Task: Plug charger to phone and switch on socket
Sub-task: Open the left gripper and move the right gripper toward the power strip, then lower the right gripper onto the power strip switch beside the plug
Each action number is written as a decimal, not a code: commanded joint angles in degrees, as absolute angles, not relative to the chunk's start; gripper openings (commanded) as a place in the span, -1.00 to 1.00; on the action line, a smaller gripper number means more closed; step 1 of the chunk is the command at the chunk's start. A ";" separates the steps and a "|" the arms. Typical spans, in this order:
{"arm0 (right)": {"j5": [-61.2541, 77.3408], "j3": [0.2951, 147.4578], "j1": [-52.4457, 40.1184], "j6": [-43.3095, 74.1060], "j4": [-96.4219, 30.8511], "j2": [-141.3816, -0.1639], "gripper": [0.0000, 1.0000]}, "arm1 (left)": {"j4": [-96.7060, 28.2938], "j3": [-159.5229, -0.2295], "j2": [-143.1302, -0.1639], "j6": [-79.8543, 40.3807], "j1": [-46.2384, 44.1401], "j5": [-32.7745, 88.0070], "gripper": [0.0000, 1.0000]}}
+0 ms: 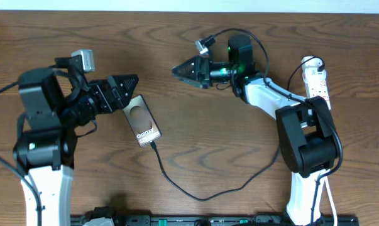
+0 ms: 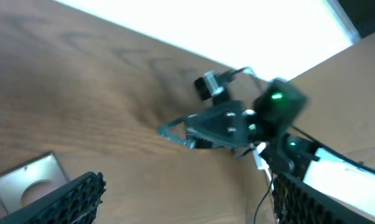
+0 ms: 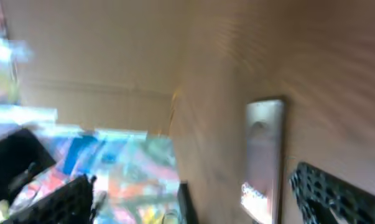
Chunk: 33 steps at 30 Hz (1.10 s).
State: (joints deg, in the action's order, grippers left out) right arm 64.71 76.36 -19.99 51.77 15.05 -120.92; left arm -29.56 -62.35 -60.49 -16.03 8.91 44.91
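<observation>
Overhead shows one phone (image 1: 142, 123), one charger (image 1: 205, 198), one socket (image 1: 317, 79).

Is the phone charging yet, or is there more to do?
Not done yet: the tip of the charger sits at the lower edge of the phone, seemingly plugged in. In hand: nothing; the left gripper, open, is beside the phone, and the right gripper, open, hovers mid-table. Left: switching on the socket, with no gripper near it.

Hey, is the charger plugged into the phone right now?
Apparently in: the charger ends right at the lower short edge of the phone in the overhead view. How fully it is seated, cannot tell.
</observation>
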 commanded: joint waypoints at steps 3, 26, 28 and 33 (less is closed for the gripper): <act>40.32 76.51 -18.41 34.54 -9.80 -111.09 0.98 | -29.47 -62.76 -59.81 -15.27 8.99 45.82 0.78; 7.44 76.49 22.17 9.89 -43.16 -80.75 0.98 | -29.50 -62.76 -66.19 -15.27 8.99 45.39 0.78; 15.44 76.49 26.92 4.38 -42.41 -83.46 0.98 | -29.47 -62.76 -66.22 -15.27 8.99 45.39 0.79; 35.09 76.49 32.56 -13.76 -43.33 -91.42 0.95 | -29.50 -62.76 -66.22 -15.25 8.99 45.39 0.78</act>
State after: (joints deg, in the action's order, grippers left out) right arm 19.38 76.14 30.48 0.69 -42.59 -87.00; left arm -29.58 -62.35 -66.13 -16.03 8.91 45.08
